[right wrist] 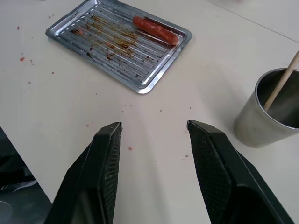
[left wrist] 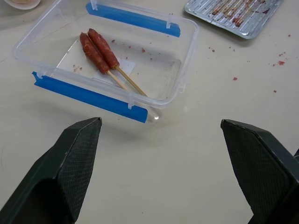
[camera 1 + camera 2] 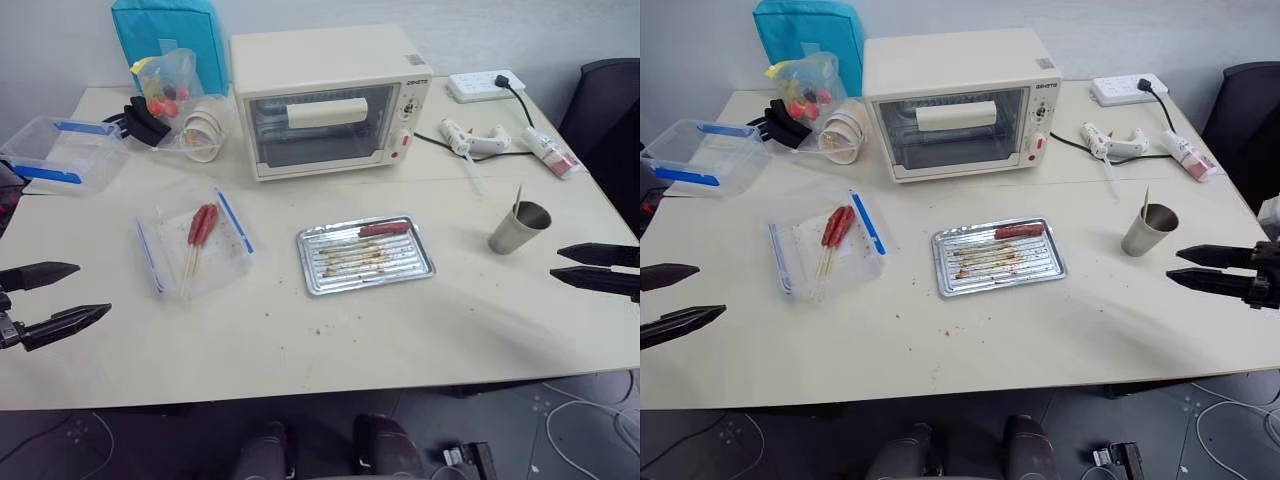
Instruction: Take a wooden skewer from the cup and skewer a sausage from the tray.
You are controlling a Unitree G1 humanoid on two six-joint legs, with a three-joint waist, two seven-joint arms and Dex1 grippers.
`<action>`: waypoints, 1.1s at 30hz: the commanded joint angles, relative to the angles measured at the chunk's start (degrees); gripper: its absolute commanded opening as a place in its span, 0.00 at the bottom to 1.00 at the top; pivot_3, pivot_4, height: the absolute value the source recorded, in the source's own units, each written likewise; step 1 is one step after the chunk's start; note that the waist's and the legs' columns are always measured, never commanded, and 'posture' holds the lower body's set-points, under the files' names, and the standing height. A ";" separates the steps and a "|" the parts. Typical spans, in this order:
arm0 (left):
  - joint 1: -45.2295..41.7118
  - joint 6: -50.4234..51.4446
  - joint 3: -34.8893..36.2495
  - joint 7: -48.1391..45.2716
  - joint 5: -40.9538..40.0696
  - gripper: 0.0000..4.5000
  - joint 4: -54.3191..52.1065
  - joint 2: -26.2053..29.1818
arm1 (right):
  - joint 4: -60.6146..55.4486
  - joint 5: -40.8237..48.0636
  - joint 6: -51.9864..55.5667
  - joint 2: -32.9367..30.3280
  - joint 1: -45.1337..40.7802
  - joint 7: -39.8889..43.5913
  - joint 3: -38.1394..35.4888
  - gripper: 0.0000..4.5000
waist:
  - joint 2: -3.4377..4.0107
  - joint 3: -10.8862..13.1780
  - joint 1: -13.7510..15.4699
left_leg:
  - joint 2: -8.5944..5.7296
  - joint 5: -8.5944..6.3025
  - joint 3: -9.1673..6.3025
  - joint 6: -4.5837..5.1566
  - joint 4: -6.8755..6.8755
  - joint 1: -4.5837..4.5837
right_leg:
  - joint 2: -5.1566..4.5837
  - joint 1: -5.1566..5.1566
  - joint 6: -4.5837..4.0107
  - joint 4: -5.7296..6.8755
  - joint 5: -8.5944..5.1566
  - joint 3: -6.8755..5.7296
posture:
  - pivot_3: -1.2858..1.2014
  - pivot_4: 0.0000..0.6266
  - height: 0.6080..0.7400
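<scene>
head views overlook table [image 3: 420, 330]; wrists close.

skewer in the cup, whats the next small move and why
Probably bring the right gripper over to the cup and pinch the wooden skewer: it stands in the cup untouched, the fingers are open and empty beside it, and the sausage waits on the tray.

Shiny rectangular steel trays [image 3: 366, 260]: one is counted.
Short reddish-brown loose sausages [image 3: 384, 229]: one is counted.
Red sausages on paired sticks [image 3: 201, 224]: two are counted.
Grey metal tumblers [image 3: 519, 229]: one is counted.
Thin pale wooden skewers [image 1: 281, 80]: one is seen.
Clear plastic boxes with blue edges [image 3: 62, 152]: two are counted.
Cream toaster ovens [image 3: 330, 98]: one is counted.
</scene>
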 commanded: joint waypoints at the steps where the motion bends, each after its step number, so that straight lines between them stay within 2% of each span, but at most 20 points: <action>1: 0.64 -1.30 1.24 -0.08 0.48 0.96 -1.34 -0.19 | -0.25 0.00 -0.89 -0.15 -0.61 -0.22 -1.01 0.51 | 0.00 0.00 0.00 | 0.00 0.00 0.01 0.00 0.00 0.00 | 0.00 0.00 0.00 0.00 0.00 0.00 | 0.52 0.24 1.00; 23: -1.92 -0.47 0.09 1.10 -0.41 0.96 -0.75 0.50 | -0.04 0.18 -0.95 0.77 -1.62 -2.90 -0.55 0.51 | 0.00 0.00 0.02 | 0.00 0.00 0.06 0.00 0.01 0.03 | 0.03 0.00 0.00 0.04 0.00 0.05 | 0.52 0.24 1.00; 27: -2.77 -0.71 -0.78 1.36 -0.43 0.97 -0.60 0.54 | 1.19 0.61 1.72 0.74 -3.44 -5.13 -0.47 0.70 | 0.00 0.00 0.03 | 0.00 0.00 0.07 0.00 0.02 0.05 | 0.04 0.00 0.00 0.04 0.00 0.06 | 0.52 0.24 1.00; 31: -6.06 0.82 -2.29 1.91 -2.67 0.97 -1.06 1.28 | 0.42 -0.34 -0.41 1.16 -2.70 -5.98 -1.52 1.00 | 0.00 0.00 0.09 | 0.00 0.00 0.07 0.00 0.02 0.04 | 0.03 0.00 0.00 0.05 0.00 0.07 | 0.52 0.24 1.00; 33: -8.62 2.97 -3.36 2.14 -5.40 0.97 -1.93 1.85 | 1.16 -0.37 -0.80 2.09 -4.43 -8.58 -1.91 1.00 | 0.00 0.00 0.08 | 0.00 0.00 0.07 0.00 0.02 0.05 | 0.03 0.01 0.00 0.05 0.00 0.07 | 0.52 0.24 1.00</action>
